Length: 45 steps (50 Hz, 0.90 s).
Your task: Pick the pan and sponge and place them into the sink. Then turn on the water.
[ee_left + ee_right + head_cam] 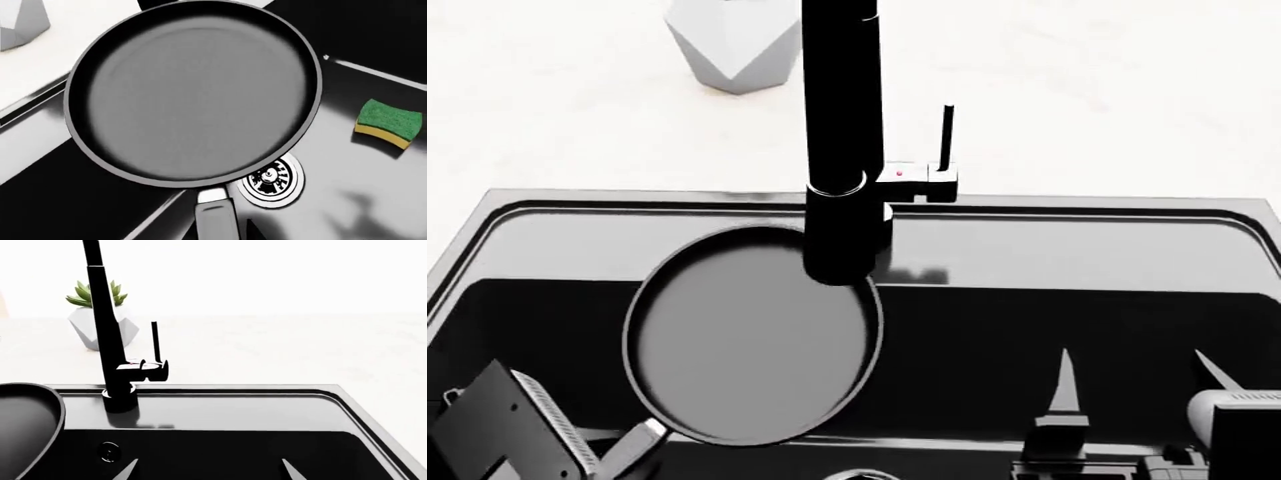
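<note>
While one large rectangular glossy black sink (pixel 1228 240) fills the white surface (pixel 1094 80), its one thick black faucet (pixel 841 150) runs dry, lever upright. One round black frying pan (pixel 193 95) hangs tilted over the basin, gripped at its handle by the left tool (pixel 627 450), presumably for lowering. The right tool (pixel 1134 400) stands released. One green-and-yellow sponge (pixel 388 122) lies on the basin floor near one metal drain (pixel 270 177).
</note>
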Available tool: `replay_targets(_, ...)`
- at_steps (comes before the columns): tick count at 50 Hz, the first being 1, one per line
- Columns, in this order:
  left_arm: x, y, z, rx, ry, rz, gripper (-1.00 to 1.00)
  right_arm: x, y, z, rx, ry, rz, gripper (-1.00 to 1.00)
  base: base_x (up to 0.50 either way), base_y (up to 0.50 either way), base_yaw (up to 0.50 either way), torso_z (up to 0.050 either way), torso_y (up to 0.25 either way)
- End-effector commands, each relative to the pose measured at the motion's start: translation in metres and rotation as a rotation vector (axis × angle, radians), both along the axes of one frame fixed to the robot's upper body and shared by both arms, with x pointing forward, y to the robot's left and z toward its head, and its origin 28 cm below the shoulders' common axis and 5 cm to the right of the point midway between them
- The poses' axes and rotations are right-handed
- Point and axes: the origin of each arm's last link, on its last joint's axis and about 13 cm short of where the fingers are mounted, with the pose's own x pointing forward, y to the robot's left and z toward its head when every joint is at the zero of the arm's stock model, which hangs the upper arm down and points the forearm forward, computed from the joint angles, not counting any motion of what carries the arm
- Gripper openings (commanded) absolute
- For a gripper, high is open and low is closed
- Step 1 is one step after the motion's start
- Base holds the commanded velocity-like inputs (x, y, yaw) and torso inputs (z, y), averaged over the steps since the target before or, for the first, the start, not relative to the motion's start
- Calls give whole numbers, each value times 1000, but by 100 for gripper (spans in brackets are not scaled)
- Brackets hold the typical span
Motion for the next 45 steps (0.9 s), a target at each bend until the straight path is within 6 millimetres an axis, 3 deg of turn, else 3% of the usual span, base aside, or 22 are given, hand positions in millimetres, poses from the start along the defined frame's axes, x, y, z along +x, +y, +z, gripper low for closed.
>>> replay_targets(1, 19, -3, 3, 25, -102, -98, -100, 1, 0, 0, -7, 4, 5, 100, 11, 0, 3, 0, 0)
replay_targets(12, 36, -3, -9, 100, -68, -169, -100, -1, 0, -2, -12, 9, 3, 100, 0, 0, 0, 1, 2)
replay_targets(21, 51, -10, -9, 40, -32, -236, -100, -1, 0, -1, -11, 9, 0, 100, 0, 0, 0, 0, 1)
replay_targets(36, 62, -22, -38, 59, 94, -360, -100, -2, 0, -3, -9, 17, -1, 100, 0, 0, 0, 1, 1)
replay_targets(45, 69, -19, -57, 59, 150, -381, -100, -2, 0, -3, -10, 17, -2, 100, 0, 0, 0, 1, 1)
